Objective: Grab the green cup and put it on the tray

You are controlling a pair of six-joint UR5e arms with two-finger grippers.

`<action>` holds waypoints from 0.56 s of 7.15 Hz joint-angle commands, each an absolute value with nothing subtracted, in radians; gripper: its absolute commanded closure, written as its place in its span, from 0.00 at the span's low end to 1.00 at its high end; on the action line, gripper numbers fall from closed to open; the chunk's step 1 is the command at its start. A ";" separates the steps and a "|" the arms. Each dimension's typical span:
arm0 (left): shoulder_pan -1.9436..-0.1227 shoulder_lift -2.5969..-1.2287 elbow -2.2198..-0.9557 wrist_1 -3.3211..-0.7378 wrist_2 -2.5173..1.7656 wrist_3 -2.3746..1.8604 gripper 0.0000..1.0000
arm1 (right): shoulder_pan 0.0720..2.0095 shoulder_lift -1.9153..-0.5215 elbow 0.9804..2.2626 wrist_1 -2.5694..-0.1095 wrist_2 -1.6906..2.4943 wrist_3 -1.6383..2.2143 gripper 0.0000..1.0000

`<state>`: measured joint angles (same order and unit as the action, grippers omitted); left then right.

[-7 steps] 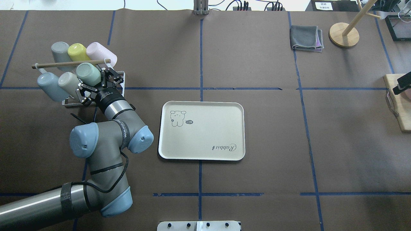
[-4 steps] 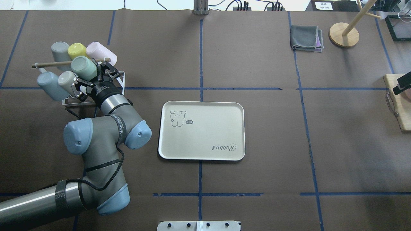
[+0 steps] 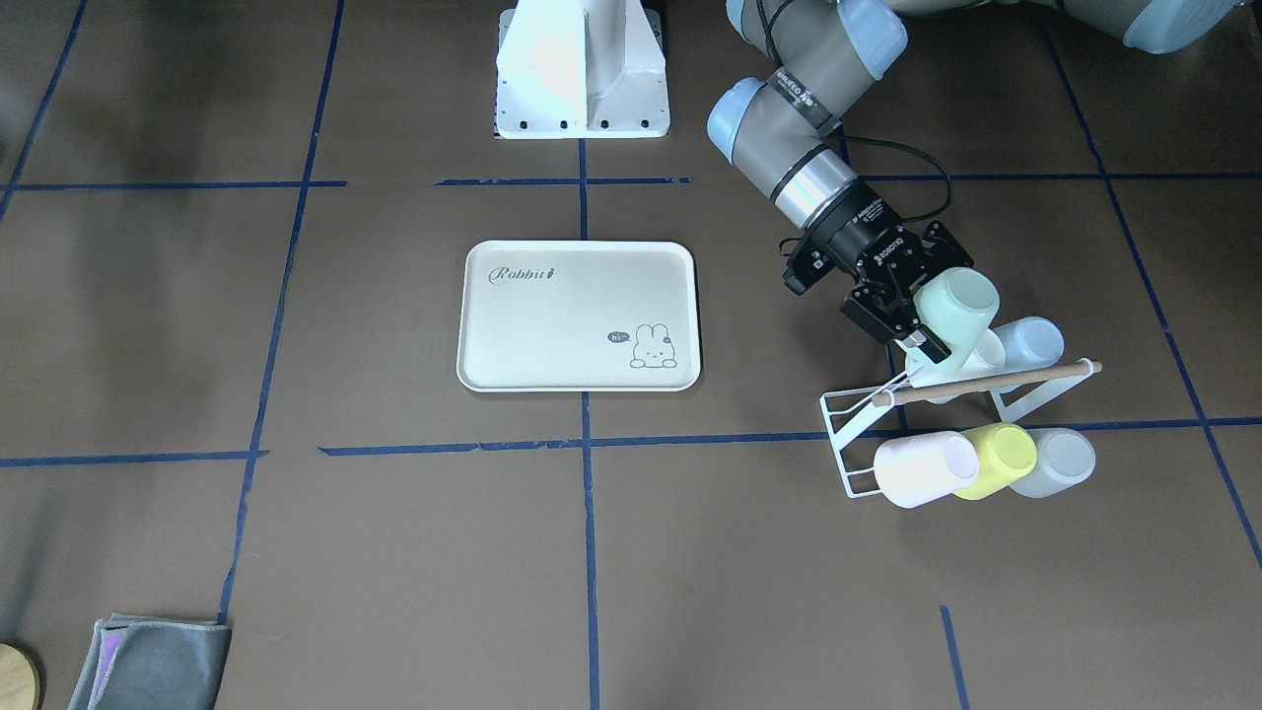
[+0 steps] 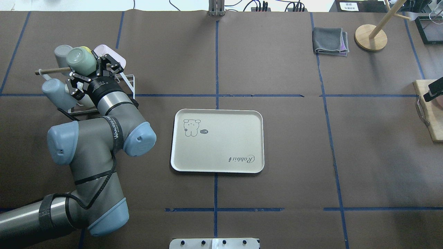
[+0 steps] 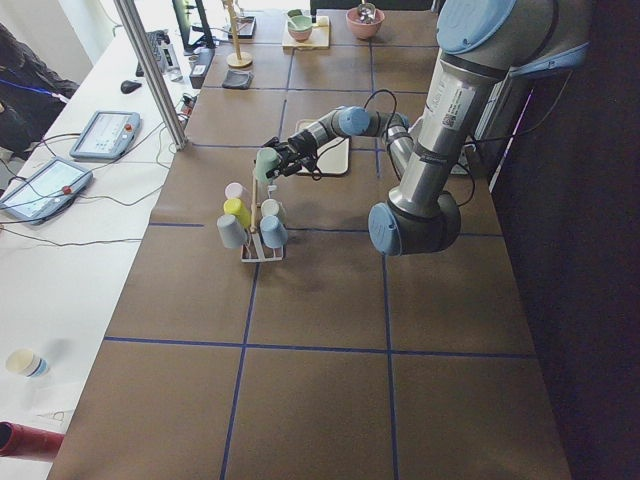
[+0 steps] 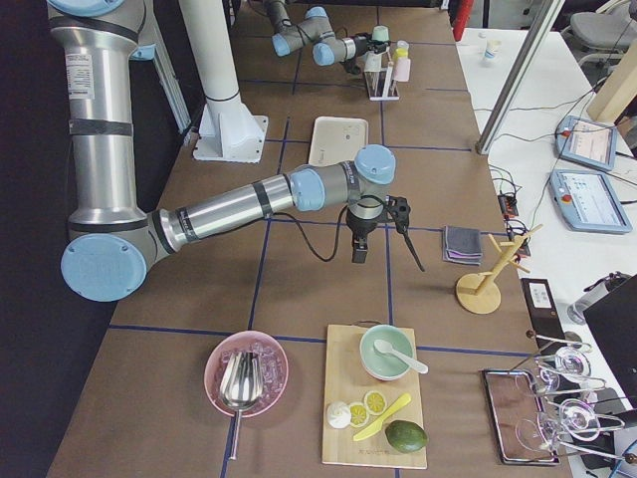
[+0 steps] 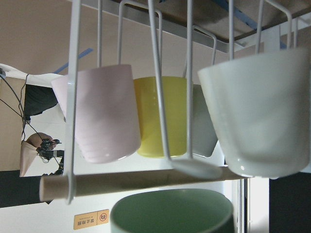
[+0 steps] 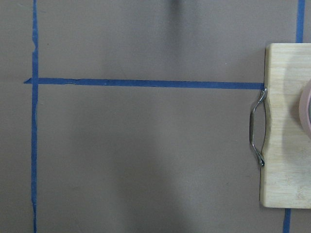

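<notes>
Green cup (image 4: 80, 61): off its prong and rising. Over the last second, shifted in the overhead view from the near row of the rack (image 3: 846, 434) to a spot over the wooden bar (image 3: 986, 382), now overlapping the yellow cup (image 3: 1001, 457) behind. Read as lift plus pull-out, since the front view puts it above the bar and apart from the wire. Probably fully free of the prong, though that gap is hidden behind the gripper, so not certain.

Left gripper (image 4: 88, 71): clenched on the cup's side wall throughout. Cup carried tilted, base pointing away from the wrist, mouth toward the wrist camera. Elbow swung back toward the robot's left as the hand came up.

Pink cup (image 3: 922, 468), yellow and the other neighbours: no shift across the three overhead shots. Rack not dragged either.

Tray (image 4: 221, 148): same spot, well apart from the rack, toward worktop centre. Cup not yet on it.

Right gripper (image 6: 388, 261): parked far off near the board (image 8: 286, 121). Open.

Meaning for the task: pick looks done. Left to do: carry across to the tray, turn the cup upright, set down, let go. Worth watching: the bar and the white cup (image 7: 257, 111) just beside the exit path.
</notes>
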<state>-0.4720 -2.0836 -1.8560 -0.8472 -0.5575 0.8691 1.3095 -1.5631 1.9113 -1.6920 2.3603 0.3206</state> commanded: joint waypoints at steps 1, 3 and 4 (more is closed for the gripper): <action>-0.503 -2.089 -2.001 -0.865 -0.569 0.881 0.43 | 1.315 -1.563 1.911 -1.692 2.361 0.321 0.00; -0.532 -2.092 -2.069 -1.001 -0.706 0.804 0.43 | 1.322 -1.563 1.911 -1.692 2.361 0.319 0.00; -0.538 -2.092 -2.072 -1.081 -0.806 0.693 0.43 | 1.322 -1.563 1.913 -1.692 2.361 0.319 0.00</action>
<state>-0.5260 -2.0915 -2.0556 -0.9860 -0.6959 0.7984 1.3210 -1.5631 1.9117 -1.6920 2.3608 0.3196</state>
